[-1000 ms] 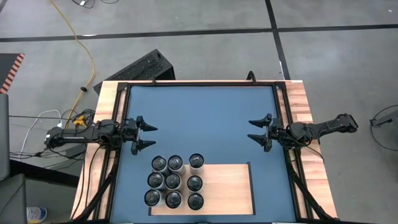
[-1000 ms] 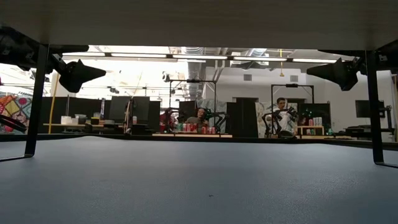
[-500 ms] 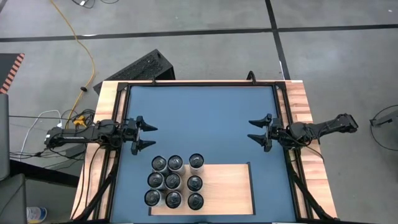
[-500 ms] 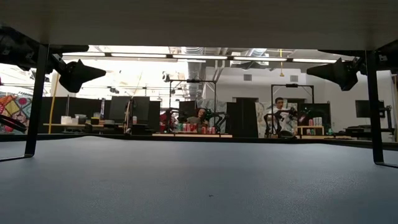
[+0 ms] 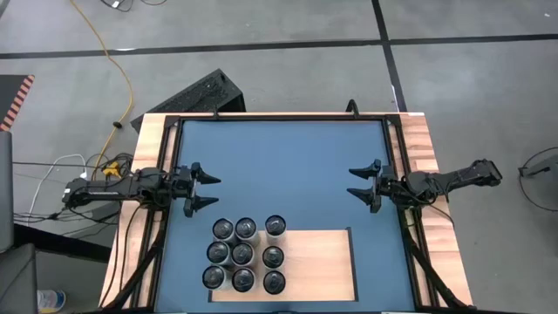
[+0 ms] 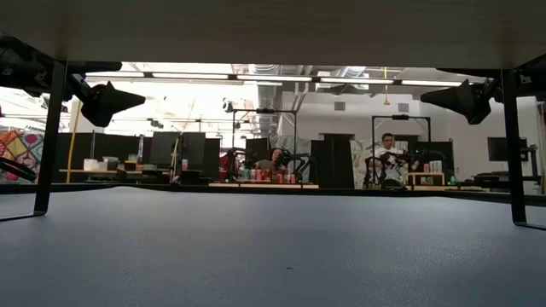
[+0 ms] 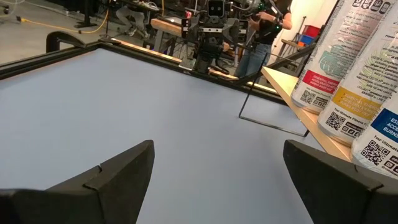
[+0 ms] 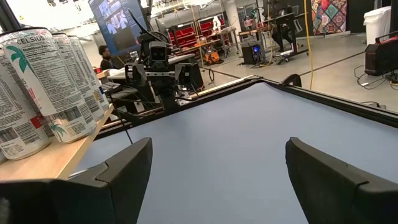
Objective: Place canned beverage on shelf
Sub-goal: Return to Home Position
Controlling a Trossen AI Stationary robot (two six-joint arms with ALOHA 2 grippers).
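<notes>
On the shelf (image 5: 318,262), nine cans (image 5: 242,254), CELSIUS printed on them

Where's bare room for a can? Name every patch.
Bare: the right half of the shelf, from the cans to its right edge; also the blue surface between the open left gripper and the open right gripper. Crowded: the shelf's left end, nine cans in three rows.

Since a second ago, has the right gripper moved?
No. Judged against the shelf, the right gripper sits in the same spot, open.
</notes>
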